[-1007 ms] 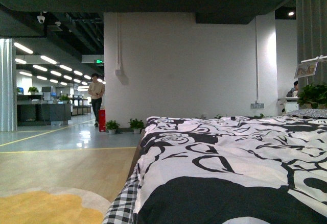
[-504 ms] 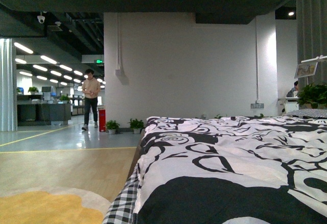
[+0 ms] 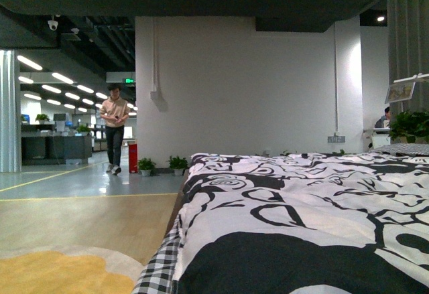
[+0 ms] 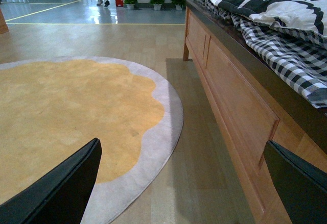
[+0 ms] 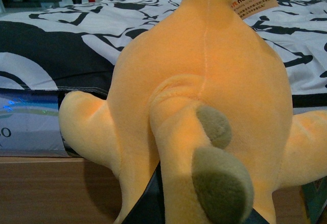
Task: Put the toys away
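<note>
The orange-yellow plush toy (image 5: 204,81) fills the right wrist view, with a paper tag near its top and grey-green patches on a limb. My right gripper (image 5: 196,208) is shut on the plush toy, with a dark finger (image 5: 148,203) showing under it. It holds the toy in front of the black-and-white bedspread (image 5: 76,35). My left gripper (image 4: 186,183) is open and empty, low over the wooden floor between the round rug and the bed frame. Neither gripper nor the toy shows in the front view.
A bed with a black-and-white quilt (image 3: 301,220) fills the front view's right. Its wooden frame (image 4: 230,106) runs beside my left gripper. A yellow round rug (image 4: 66,112) lies on the floor. A person (image 3: 114,130) walks in the far hall. Potted plants (image 3: 161,165) stand by the wall.
The person in the hall has walked left and nearer. The view of the bed has barely shifted.
</note>
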